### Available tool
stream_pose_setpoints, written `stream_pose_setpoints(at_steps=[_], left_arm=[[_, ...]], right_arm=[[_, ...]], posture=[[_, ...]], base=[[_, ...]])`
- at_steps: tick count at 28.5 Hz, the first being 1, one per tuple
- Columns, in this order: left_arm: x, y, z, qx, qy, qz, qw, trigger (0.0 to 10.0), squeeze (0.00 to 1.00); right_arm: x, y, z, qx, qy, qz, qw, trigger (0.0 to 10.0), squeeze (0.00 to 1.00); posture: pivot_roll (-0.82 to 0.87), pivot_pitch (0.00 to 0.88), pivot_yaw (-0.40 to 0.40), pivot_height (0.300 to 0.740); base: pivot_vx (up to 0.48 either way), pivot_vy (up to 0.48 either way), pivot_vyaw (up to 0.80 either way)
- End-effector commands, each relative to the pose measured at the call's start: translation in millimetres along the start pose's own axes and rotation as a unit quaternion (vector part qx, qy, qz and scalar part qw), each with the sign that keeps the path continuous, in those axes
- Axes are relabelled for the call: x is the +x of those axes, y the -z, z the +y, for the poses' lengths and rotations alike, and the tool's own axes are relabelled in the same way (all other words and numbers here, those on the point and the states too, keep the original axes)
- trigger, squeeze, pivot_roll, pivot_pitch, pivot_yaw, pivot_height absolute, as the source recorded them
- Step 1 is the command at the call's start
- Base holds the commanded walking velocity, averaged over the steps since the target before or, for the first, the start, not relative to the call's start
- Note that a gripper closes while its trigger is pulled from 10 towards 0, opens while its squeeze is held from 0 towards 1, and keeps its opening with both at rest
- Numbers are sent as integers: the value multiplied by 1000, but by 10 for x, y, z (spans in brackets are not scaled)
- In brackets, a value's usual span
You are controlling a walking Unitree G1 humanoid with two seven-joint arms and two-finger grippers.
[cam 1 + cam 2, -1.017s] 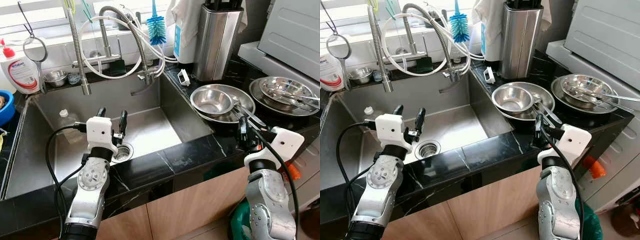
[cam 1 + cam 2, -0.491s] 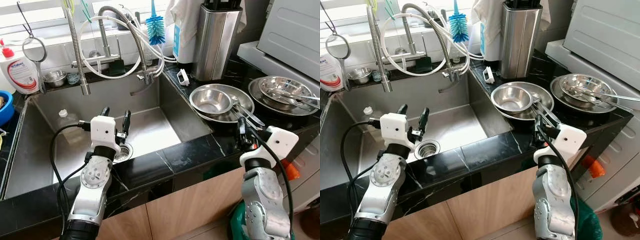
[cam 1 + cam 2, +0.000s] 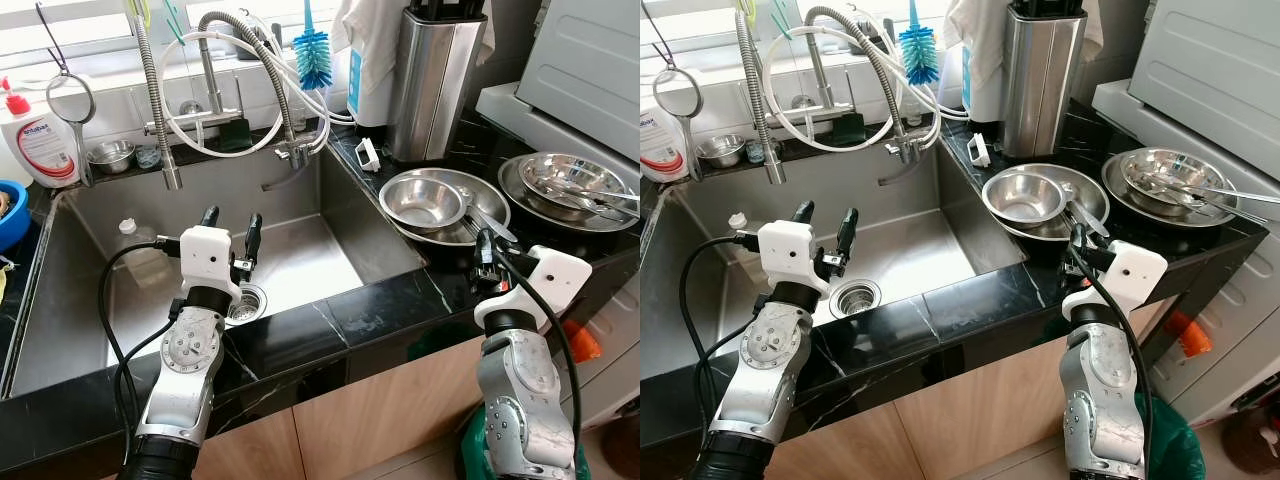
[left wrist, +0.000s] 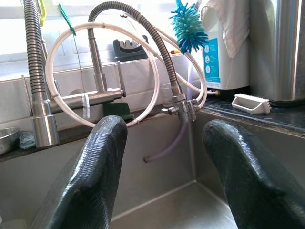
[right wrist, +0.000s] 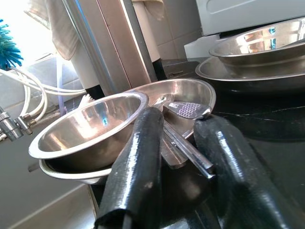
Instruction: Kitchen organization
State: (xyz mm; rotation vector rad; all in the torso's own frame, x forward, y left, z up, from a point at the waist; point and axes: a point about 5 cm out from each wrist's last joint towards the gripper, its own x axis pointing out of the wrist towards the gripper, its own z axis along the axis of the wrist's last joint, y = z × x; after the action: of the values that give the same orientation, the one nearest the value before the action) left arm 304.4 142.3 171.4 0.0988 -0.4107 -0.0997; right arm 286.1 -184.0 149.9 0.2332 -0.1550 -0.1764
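Right jaws straddle utensil handles beside bowl.

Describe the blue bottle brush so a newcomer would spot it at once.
Start at the steel sink and look up to the tap behind it. The brush hangs bristles-down just right of the tap's hoses, the one bright blue, spiky thing among grey metal.

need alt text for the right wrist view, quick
The right pincer is open, its two black fingers on either side of flat metal utensil handles that stick out of a wide steel dish, beside the smaller bowl stacked in it, on the black counter.
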Motion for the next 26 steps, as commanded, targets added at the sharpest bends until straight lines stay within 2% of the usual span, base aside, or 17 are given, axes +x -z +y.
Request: stream_pose_setpoints(at_steps=[1, 9, 11, 17, 18, 19, 20, 21, 26], left_arm=[[-12, 33, 32, 10, 0, 4, 1000, 10000, 0], [1, 26, 50, 10, -3, 3, 1000, 10000, 0], [2, 25, 45, 10, -2, 3, 1000, 10000, 0], [8, 22, 33, 9, 0, 2, 1000, 10000, 0], [13, 21, 32, 8, 0, 2, 1000, 10000, 0], [15, 21, 31, 8, 1, 2, 1000, 10000, 0], [18, 19, 30, 8, 1, 1, 1000, 10000, 0], [25, 17, 32, 8, 1, 1, 1000, 10000, 0], [37, 11, 39, 9, 2, 1, 1000, 10000, 0]], right_arm=[[30, -55, 73, 4, -16, -14, 1000, 0, 0], [62, -116, 95, 3, -19, -25, 1000, 0, 0], [70, -139, 97, 3, -18, -30, 999, 863, 0], [90, -225, 95, -3, -14, -49, 999, 118, 0], [96, -238, 96, -4, -13, -51, 999, 1137, 0], [99, -241, 97, -5, -12, -52, 999, 3137, 0], [100, -243, 95, -8, -10, -52, 999, 7294, 0], [104, -251, 95, -10, -8, -53, 998, 10000, 0], [108, -286, 94, -12, -5, -59, 998, 10000, 0]], posture=[[-132, 0, 54, 740], [-127, 0, 52, 740], [-127, 0, 52, 740], [-128, 0, 54, 740], [-128, 0, 56, 740], [-128, 0, 56, 740], [-126, 0, 55, 740], [-126, 0, 56, 740], [-125, 0, 58, 740]], base=[[0, 0, 0], [0, 0, 0], [0, 0, 0], [0, 0, 0], [0, 0, 0], [0, 0, 0], [0, 0, 0], [0, 0, 0], [0, 0, 0]])
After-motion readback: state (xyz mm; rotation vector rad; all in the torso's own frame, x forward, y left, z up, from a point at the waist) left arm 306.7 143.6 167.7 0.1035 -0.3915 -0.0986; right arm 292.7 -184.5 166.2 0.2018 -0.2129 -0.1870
